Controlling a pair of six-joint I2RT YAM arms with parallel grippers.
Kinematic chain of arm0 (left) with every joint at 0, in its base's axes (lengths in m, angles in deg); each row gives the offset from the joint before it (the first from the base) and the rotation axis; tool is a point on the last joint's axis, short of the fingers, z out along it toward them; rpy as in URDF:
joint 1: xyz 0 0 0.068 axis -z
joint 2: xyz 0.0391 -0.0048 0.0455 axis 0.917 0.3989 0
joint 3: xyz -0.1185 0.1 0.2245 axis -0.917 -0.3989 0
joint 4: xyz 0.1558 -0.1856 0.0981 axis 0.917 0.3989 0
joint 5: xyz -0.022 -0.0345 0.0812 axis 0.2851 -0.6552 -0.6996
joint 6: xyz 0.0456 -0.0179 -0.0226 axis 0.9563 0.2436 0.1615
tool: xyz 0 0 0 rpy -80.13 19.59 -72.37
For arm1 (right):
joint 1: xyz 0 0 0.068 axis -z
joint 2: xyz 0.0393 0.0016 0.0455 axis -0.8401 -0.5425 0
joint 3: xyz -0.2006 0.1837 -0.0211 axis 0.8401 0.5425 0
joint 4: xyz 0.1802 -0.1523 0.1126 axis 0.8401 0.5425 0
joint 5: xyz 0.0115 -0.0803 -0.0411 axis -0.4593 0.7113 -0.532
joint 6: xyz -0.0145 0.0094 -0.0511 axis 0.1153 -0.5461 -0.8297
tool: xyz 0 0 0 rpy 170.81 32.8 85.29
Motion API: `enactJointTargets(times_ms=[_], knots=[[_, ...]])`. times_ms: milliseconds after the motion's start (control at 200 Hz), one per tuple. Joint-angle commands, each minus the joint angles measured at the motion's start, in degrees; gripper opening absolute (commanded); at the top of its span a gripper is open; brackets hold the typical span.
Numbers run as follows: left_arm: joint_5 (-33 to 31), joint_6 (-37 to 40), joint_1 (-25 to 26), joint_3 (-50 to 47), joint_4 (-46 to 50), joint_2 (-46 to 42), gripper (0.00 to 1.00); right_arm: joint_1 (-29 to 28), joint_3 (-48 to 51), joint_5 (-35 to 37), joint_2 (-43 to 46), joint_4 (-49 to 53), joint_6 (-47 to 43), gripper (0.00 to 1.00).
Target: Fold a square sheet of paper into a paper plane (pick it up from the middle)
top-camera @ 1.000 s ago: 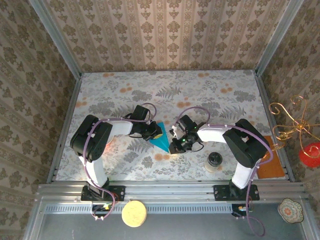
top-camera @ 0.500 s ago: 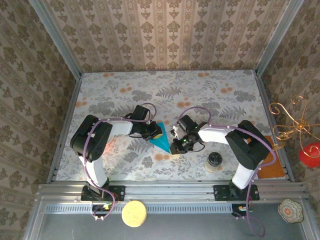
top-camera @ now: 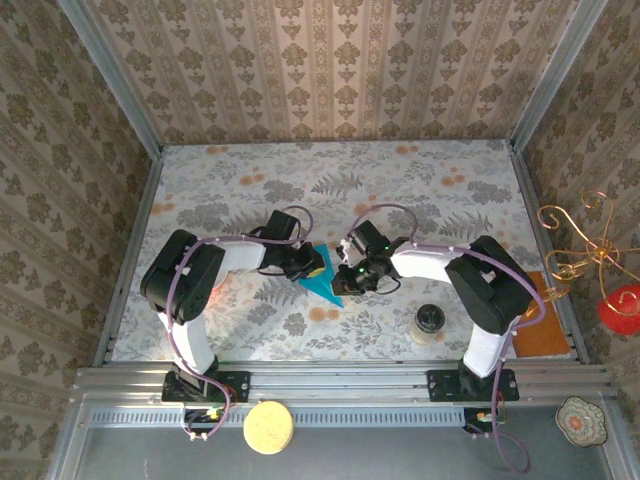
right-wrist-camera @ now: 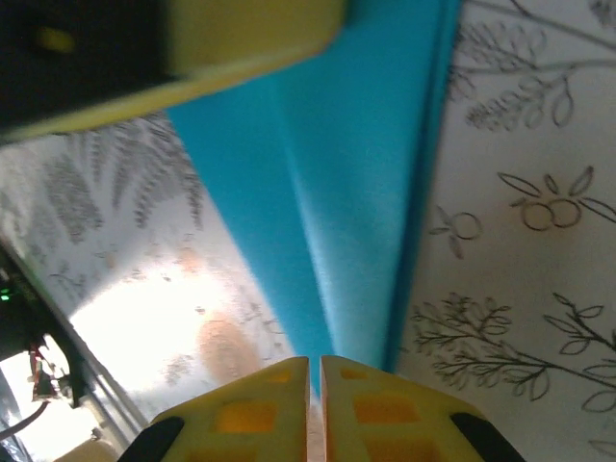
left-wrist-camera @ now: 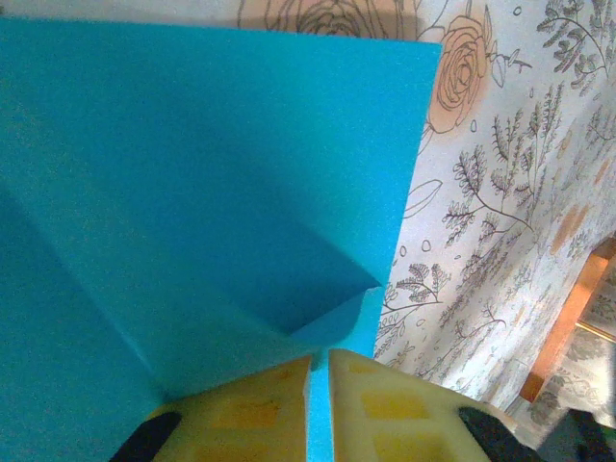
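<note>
The teal-blue paper (top-camera: 324,286), folded to a pointed wedge, lies on the floral table between my two grippers. My left gripper (top-camera: 308,266) sits at its left edge. In the left wrist view the paper (left-wrist-camera: 192,192) spreads wide with a diagonal crease, and a strip of it runs between the nearly closed yellow fingers of the left gripper (left-wrist-camera: 320,358). My right gripper (top-camera: 346,274) is at the paper's right side. In the right wrist view the paper (right-wrist-camera: 356,192) narrows down to the right gripper (right-wrist-camera: 315,361), nearly shut just over the paper. The left gripper's finger (right-wrist-camera: 241,38) shows at the top.
A small black round pot (top-camera: 430,322) stands near the right arm. An orange-brown flat sheet (top-camera: 541,322) lies at the table's right edge, also seen as a sheet edge (left-wrist-camera: 570,306). A yellow disc (top-camera: 268,427) rests on the front ledge. Patterned walls close in three sides.
My right gripper has moved left and slightly toward the back, onto the paper's right side. The left gripper and its hold on the paper have stayed put.
</note>
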Motion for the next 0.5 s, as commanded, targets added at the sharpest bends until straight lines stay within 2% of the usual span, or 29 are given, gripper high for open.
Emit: enactJointTargets(times_ms=[0,240,405,495], knots=[[-4.0,0.8,0.1,-0.1,3.8,1.1,0.16,-0.6,-1.2,2.3,-2.0,2.9,-0.5,0.13],[-3.6,2.8,0.6,0.9,2.7,-2.4,0.16,-0.6,-1.4,6.6,-4.7,7.3,-1.7,0.11],[-4.6,7.0,4.3,1.5,2.7,-5.9,0.16,-0.6,-1.9,9.7,-5.8,9.9,-2.1,0.10],[-4.9,6.3,4.9,-0.6,0.7,-6.3,0.16,-0.6,-2.0,10.0,-6.1,10.2,-2.0,0.09]])
